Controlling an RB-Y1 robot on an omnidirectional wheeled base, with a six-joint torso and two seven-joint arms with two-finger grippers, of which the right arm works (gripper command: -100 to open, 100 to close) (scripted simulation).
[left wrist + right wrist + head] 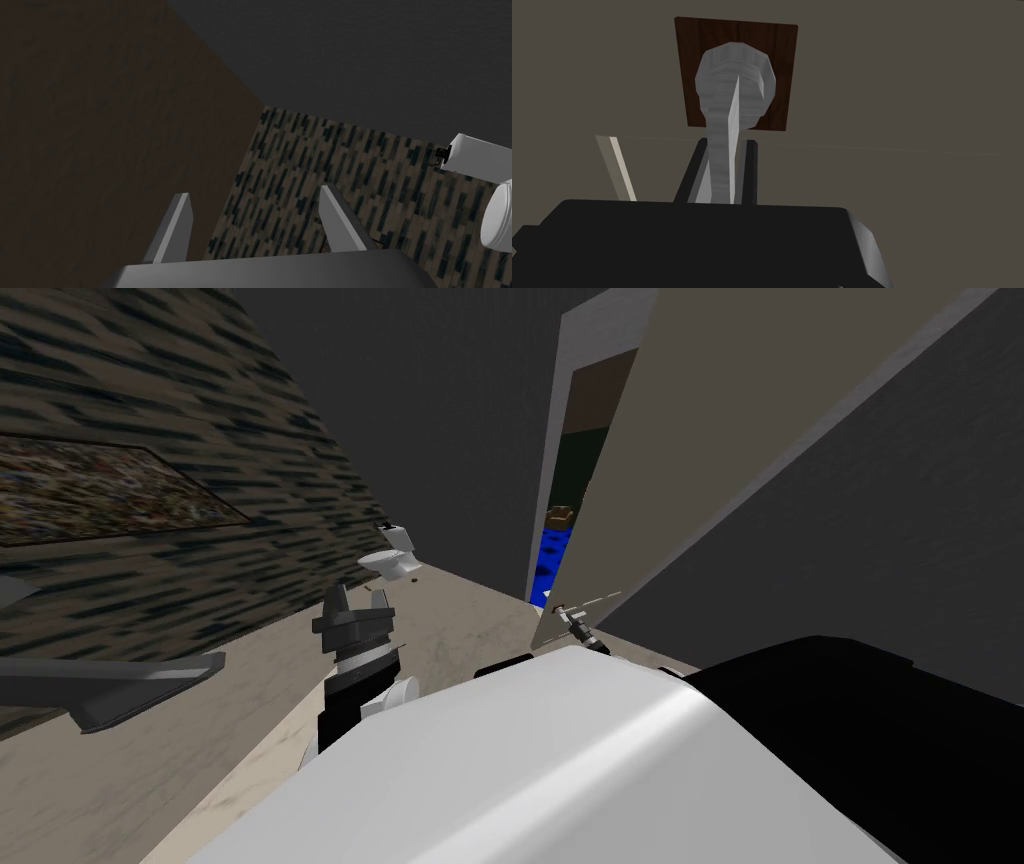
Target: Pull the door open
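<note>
The beige door (700, 438) stands partly ajar, leaving a narrow gap along its left edge. Its grey lever handle (566, 611) sits low on the panel. My right gripper (578, 626) is at that handle. Seen from the right wrist, the handle (734, 80) grows from a dark brown backplate (687, 50), and my right gripper (726, 144) is shut on the lever, its two dark fingers pressing the sides. My left gripper (357, 598) hovers over the floor to the left, away from the door; its fingers (325, 200) stand wide apart and hold nothing.
A white toilet (392, 556) stands against the patterned wall ahead of the left gripper. A grey shelf-like slab (120, 683) juts out at the left. Through the door gap a blue floor patch (555, 558) shows. A dark wall (900, 518) runs along the right.
</note>
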